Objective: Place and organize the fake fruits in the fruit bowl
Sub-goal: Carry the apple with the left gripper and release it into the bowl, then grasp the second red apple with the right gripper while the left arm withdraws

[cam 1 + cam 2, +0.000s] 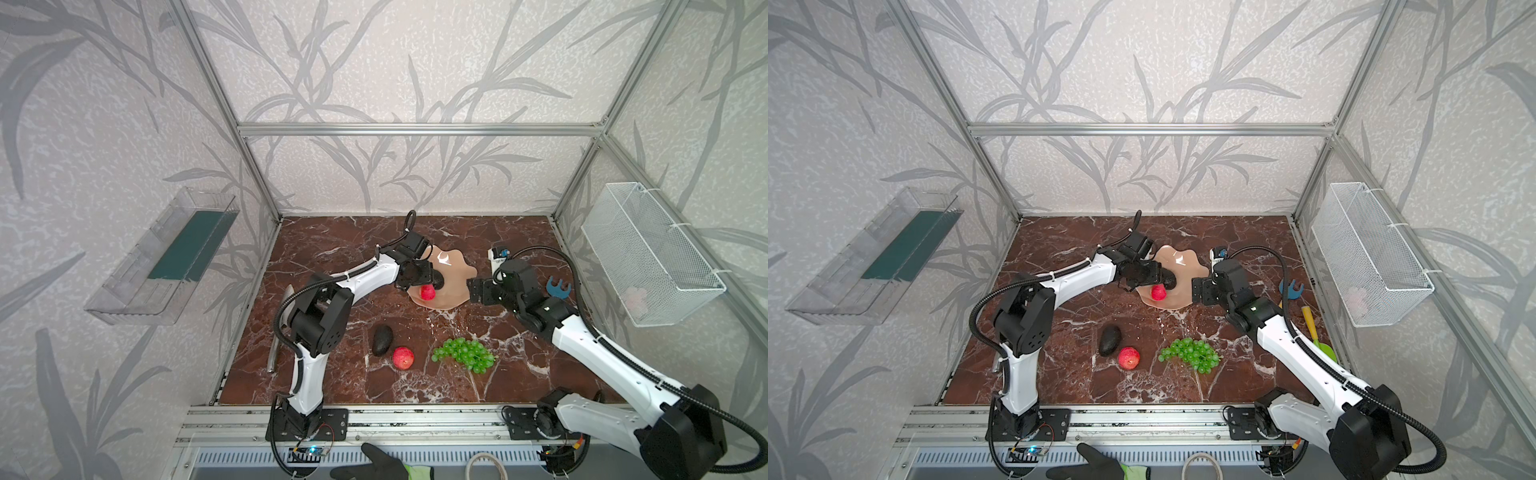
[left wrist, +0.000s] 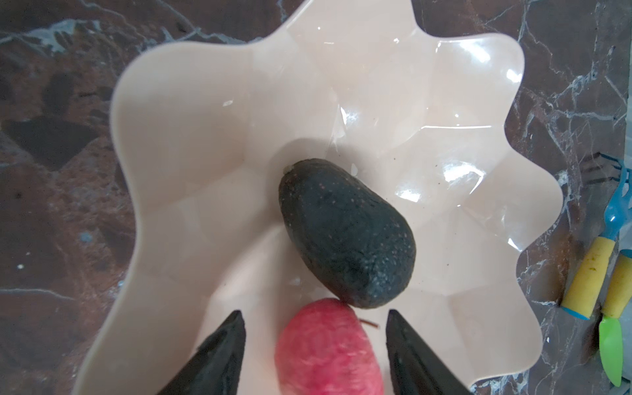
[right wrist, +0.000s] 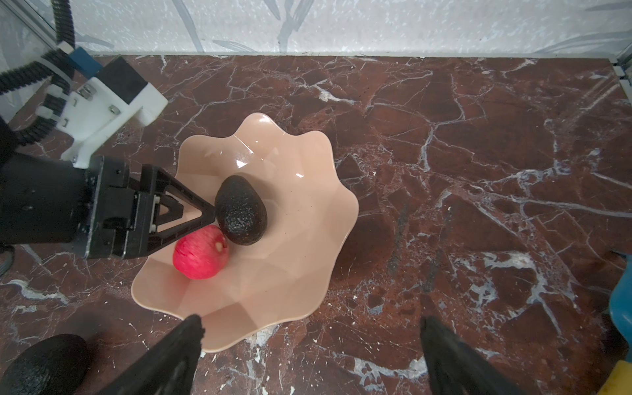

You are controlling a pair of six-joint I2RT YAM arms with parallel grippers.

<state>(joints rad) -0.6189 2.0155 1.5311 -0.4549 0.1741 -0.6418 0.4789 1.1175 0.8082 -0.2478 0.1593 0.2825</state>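
in both top views the fruit bowl sits at the back middle of the marbled worktop. the left pincer is over it and covers much of its inside, so only the bowl apple shows plainly there. the left wrist view fills that in: the bowl avocado lies on its side in the bowl's centre, its broad end touching the apple. the pincer's two black fingers stand apart on either side of the apple, with pale bowl showing in each gap, so nothing is clamped. the right wrist view shows the same pair from across the bowl. it also shows the right pincer, spread wide with nothing between its fingers, just beside the bowl's rim. out on the worktop, clearest from the top, a loose avocado and a loose apple lie just beside each other, with the grapes near them to the right. the blue fork lies right of the bowl in both top views. a yellow-handled tool and a green scoop beside the right arm show in the top right view and at the right edge of the left wrist view.
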